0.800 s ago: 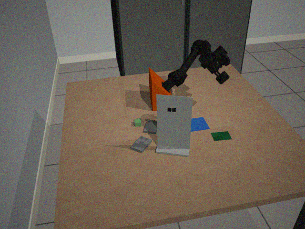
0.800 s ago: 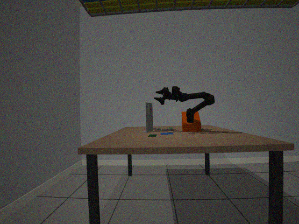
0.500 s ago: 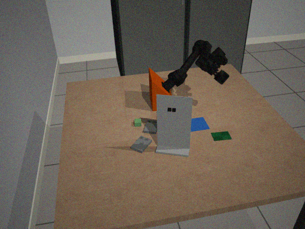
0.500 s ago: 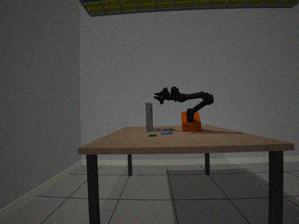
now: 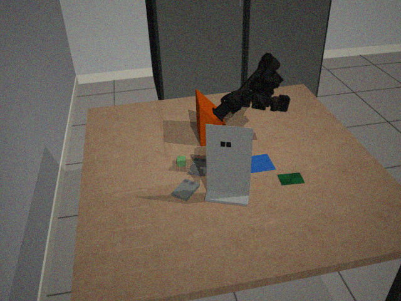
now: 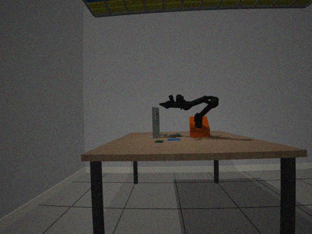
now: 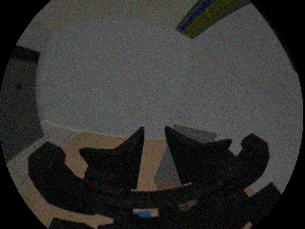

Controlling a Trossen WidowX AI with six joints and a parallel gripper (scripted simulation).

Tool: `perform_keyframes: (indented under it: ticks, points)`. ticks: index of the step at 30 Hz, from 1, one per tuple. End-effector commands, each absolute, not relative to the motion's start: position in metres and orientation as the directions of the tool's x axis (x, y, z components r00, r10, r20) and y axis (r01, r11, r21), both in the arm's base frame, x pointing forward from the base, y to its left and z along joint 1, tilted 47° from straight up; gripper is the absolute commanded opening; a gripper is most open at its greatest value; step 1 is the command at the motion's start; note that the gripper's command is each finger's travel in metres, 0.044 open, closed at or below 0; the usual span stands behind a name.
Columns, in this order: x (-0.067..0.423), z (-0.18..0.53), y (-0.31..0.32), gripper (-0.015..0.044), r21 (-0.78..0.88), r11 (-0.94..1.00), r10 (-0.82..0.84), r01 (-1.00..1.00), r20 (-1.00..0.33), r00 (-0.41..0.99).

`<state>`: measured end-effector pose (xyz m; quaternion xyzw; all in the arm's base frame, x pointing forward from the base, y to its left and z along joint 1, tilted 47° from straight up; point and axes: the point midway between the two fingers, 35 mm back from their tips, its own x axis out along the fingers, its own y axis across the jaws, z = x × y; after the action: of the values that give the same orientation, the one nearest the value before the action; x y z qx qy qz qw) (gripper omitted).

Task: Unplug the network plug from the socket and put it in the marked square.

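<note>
The upright grey panel point(image 5: 228, 171) point(image 6: 155, 123) point(image 7: 167, 171) stands on the table, with two small dark openings high up. Small dark marks show on its arm side in the exterior view, but I cannot make out the plug or its tab. My gripper point(image 5: 281, 103) point(image 6: 160, 104) point(image 7: 154, 129) is partly open, with nothing between its fingertips. It is in the air, higher than the panel's top, and off to one side in the top view. A blue patch point(image 5: 262, 163) point(image 6: 174, 139) point(image 7: 144, 214) and a smaller green patch point(image 5: 291, 179) point(image 6: 159, 141) lie flat on the table.
An orange block point(image 5: 202, 126) point(image 6: 193, 132) stands by the arm's base. A pale grey slab point(image 5: 185, 190), a darker grey piece point(image 5: 197, 167) and a light green cube point(image 5: 181, 161) lie on the panel's left side in the top view.
</note>
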<state>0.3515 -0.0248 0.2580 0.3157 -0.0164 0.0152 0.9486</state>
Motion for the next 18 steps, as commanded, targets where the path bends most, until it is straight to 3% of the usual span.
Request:
perform_keyframes:
  ticks: [1,18]
  points:
    - [0.352,0.236,-0.028,0.0156,0.712,0.701,0.031,-0.037,0.021,0.999]
    - [0.341,0.171,-0.043,0.0156,0.984,0.178,0.065,0.001,-0.013,0.998]
